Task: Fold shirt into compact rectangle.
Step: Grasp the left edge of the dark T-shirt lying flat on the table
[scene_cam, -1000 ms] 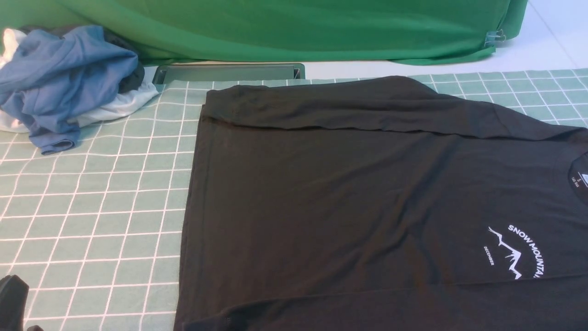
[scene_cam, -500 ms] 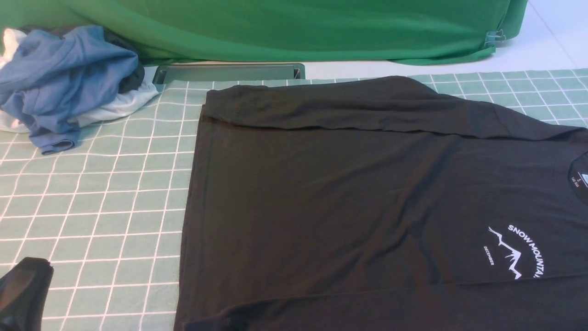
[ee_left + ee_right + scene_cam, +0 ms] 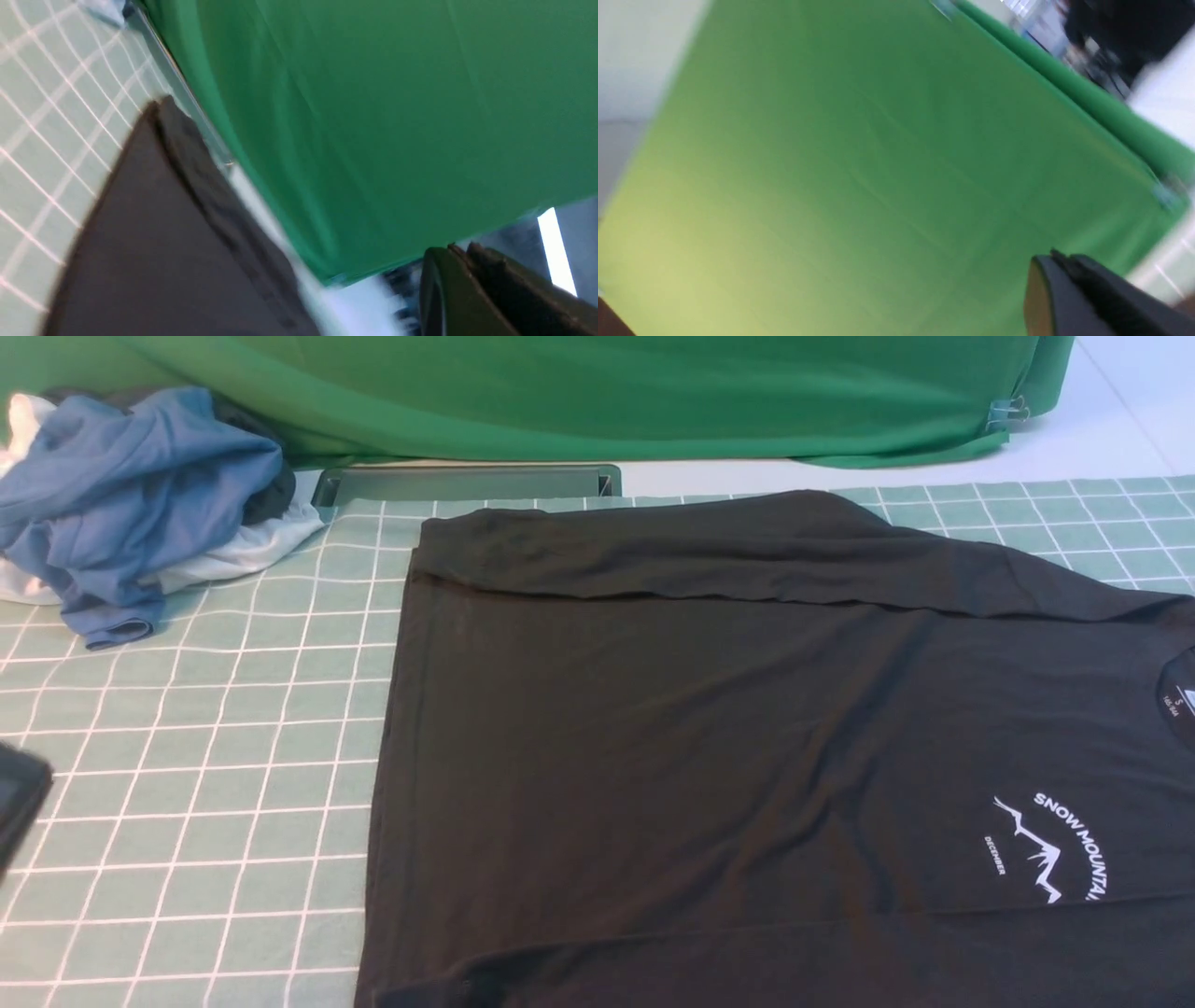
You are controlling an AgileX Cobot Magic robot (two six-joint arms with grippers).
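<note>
though the shirt is cropped, left tool and right tool sit pressed together.

A green backdrop cloth, held by a metal clip at its right end, hangs behind a table covered in a mint-green cloth with white grid lines. A pale white surface lies beyond, evenly lit.

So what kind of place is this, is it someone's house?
Probably a robot test studio, not a home: a green backdrop cloth is clipped up at the back, and a black shirt lies spread on a grid-lined mat, ready for folding.
</note>
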